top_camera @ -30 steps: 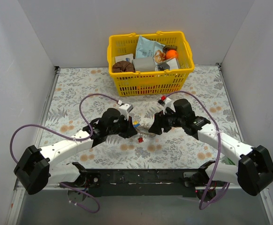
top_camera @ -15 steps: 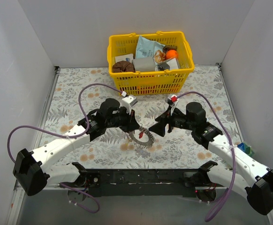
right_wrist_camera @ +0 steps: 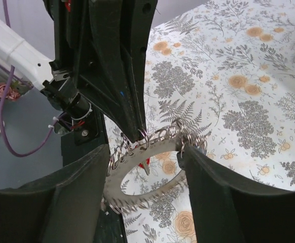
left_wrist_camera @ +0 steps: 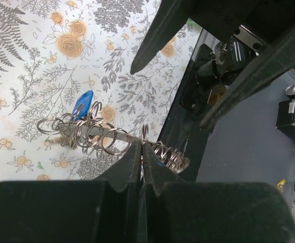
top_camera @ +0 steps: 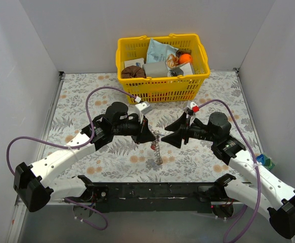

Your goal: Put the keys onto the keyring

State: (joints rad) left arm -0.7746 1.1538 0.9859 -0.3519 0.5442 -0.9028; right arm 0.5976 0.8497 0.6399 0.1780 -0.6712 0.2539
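Note:
The keyring (right_wrist_camera: 137, 186) is a wide flat silver band strung with several small wire rings. It hangs off the table, edge-on in the top view (top_camera: 158, 148). My left gripper (top_camera: 150, 136) is shut on one small wire ring at the band's top edge (left_wrist_camera: 144, 135); its fingertips (left_wrist_camera: 135, 157) press together. A blue key (left_wrist_camera: 83, 106) hangs from the band, and a red key (right_wrist_camera: 146, 164) hangs inside the hole. My right gripper (right_wrist_camera: 145, 152) is open, its fingers (right_wrist_camera: 203, 182) on either side of the keyring; the right finger's tip is at the band's edge. The right gripper also shows in the top view (top_camera: 169, 139).
A yellow basket (top_camera: 162, 88) filled with packets and food items stands at the back centre. A small blue-green object (top_camera: 265, 162) lies at the table's right edge. The black arm mount (top_camera: 152, 190) runs along the near edge. Purple cables loop beside both arms.
The right gripper has lifted, still open. The left gripper has lifted the keyring off the table, so it now hangs edge-on.

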